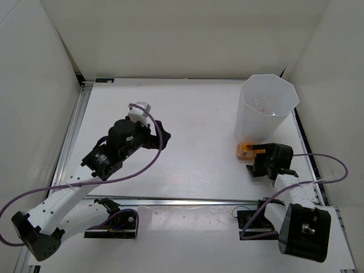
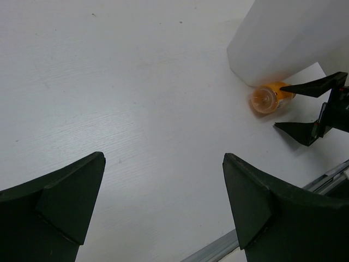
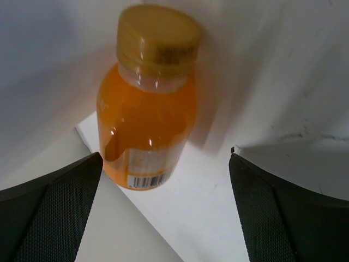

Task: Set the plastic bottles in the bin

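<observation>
A white table (image 1: 193, 153) with a faint wood grain, seen from above. Plain white panels close it in on three sides: back wall (image 1: 182, 34), left wall (image 1: 28, 114) and right wall (image 1: 338, 74). Silver metal rails run along its left edge (image 1: 74, 136) and near edge (image 1: 187, 200). The light is even and the shadows are soft.

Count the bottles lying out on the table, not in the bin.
1: the orange bottle lies on its side at the foot of the bin. Faint shapes inside the bin may be others.

The small orange plastic bottle (image 3: 144, 125) is glossy; the tall translucent white plastic bin (image 1: 264, 119) is smooth; the white table (image 2: 109, 82) is matt and faintly wood-grained.
</observation>
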Robot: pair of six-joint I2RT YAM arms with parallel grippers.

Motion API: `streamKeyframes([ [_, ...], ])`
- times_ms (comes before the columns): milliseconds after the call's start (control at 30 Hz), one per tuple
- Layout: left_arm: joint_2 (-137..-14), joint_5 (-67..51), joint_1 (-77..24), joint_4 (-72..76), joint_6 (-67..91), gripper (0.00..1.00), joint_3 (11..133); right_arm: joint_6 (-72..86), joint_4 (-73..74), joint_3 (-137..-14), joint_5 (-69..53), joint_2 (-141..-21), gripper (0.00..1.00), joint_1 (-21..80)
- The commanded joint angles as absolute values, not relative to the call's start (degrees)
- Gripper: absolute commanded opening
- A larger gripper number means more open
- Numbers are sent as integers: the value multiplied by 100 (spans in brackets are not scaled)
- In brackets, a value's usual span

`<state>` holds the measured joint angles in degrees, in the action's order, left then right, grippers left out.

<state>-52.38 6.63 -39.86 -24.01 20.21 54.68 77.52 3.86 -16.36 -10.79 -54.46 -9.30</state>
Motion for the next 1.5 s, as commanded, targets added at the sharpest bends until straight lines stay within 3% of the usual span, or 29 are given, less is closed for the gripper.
streamKeyframes([
  [0, -5282, 686, -3981, -2548, 1890, 100, 5502, 7620, -280, -1994, -1230, -5826, 100, -1080],
  [233, -5405, 790, -3981, -2549, 1890, 100, 5555, 7295, -466, -2574, -1599, -6784, 100, -1318],
  [467, -5590, 844, -3981, -2602, 1942, 100, 5607, 7015, -343, -2900, -2537, -7523, 82, -1669],
  [633, -5520, 896, -3981, -2602, 2117, 100, 5607, 6715, -105, -2927, -2742, -7576, 74, -1802],
  [767, -5458, 958, -3981, -2602, 2232, 100, 5467, 6487, 26, -2716, -2996, -7462, 62, -1925],
  [867, -5336, 1019, -3981, -2602, 2294, 100, 5353, 6197, 394, -2655, -3164, -7033, 49, -1978],
  [900, -5335, 1020, -3981, -2602, 2355, 100, 5353, 6109, 535, -2654, -3216, -6901, 39, -1978],
  [1033, -5273, 1282, -3981, -2602, 2408, 100, 5300, 5863, 1430, -2602, -3217, -6189, 35, -1978],
  [1167, -5273, 1345, -3981, -2602, 2408, 100, 5247, 5784, 1433, -2479, -3287, -5933, 40, -1925],
  [1200, -5273, 1284, -3981, -2602, 2408, 100, 5247, 5722, 1433, -2531, -3287, -6020, 52, -1925],
  [1233, -5273, 1283, -3981, -2602, 2408, 100, 5247, 5722, 1433, -2531, -3287, -6020, 80, -1925],
  [1267, -5221, 1231, -3981, -2602, 2408, 100, 5247, 5722, 1433, -2610, -3130, -6073, 86, -1925],
  [1333, -5168, 1178, -3981, -2602, 2460, 100, 5195, 5722, 1293, -2681, -3076, -6292, 93, -1925],
  [1467, -5045, 1116, -3981, -2602, 2461, 100, 5089, 5836, 1020, -2812, -3023, -6765, 96, -1925],
])
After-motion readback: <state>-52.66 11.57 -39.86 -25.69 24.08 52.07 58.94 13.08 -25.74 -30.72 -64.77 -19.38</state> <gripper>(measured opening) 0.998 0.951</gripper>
